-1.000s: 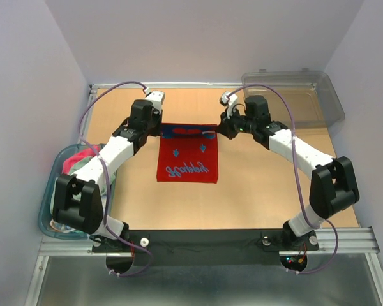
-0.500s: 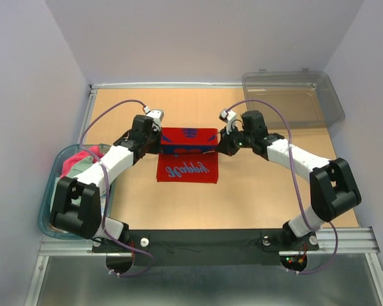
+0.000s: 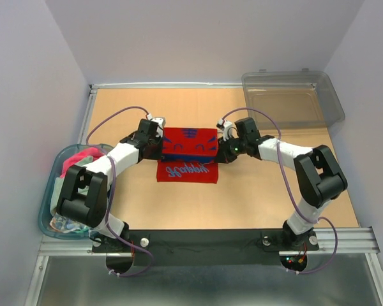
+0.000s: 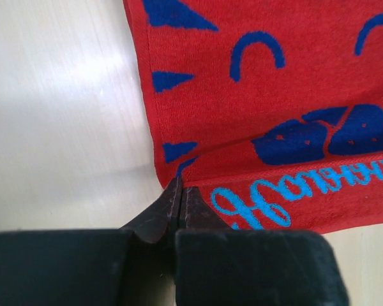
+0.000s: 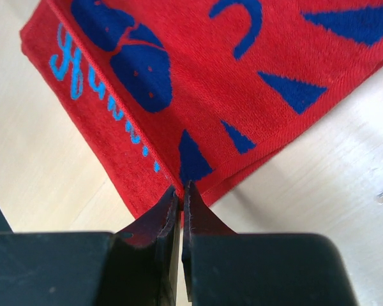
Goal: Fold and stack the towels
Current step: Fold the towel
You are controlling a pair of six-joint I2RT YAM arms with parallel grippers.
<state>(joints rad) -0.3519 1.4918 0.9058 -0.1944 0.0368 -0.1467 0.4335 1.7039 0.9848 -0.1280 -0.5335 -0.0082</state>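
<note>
Tan board tabletop (image 3: 262, 191) between pale lilac walls: at its centre lies the red towel (image 3: 186, 171), and you have it by two corners. Your left gripper (image 3: 160, 150) is pressed together on the flap's corner at 9 o'clock. Your right gripper (image 3: 218, 153) is likewise nipped on the corner at 3 o'clock. Both wrist views show the black fingertips closed on a thin red hem, with bare table beside them.

The far half is doubled over the near half. The held edge runs straight across from 9 to 3 o'clock between the two grippers. The lower layer's uncovered strip, carrying pale blue script, lies just toward 6 o'clock of it, on the side of the arm bases. That is the relation to watch: the free near hem sits at 6 o'clock of both pinches, parallel to the held edge. Neither arm is nearer, as each has its own corner. By my reading, the fold closes when you draw both corners evenly toward 6 o'clock until the hems meet; an uneven pull would likely skew it.

The cloth is soft looped terry, red with dark blue triangles, arcs and blobs, flat-hemmed and limp enough to drape. Other towels (image 3: 80, 158), pink among them, sit heaped in the blue-rimmed tub (image 3: 43, 213) at 9 o'clock. A clear grey bin (image 3: 335, 102) stands at 1 o'clock.
</note>
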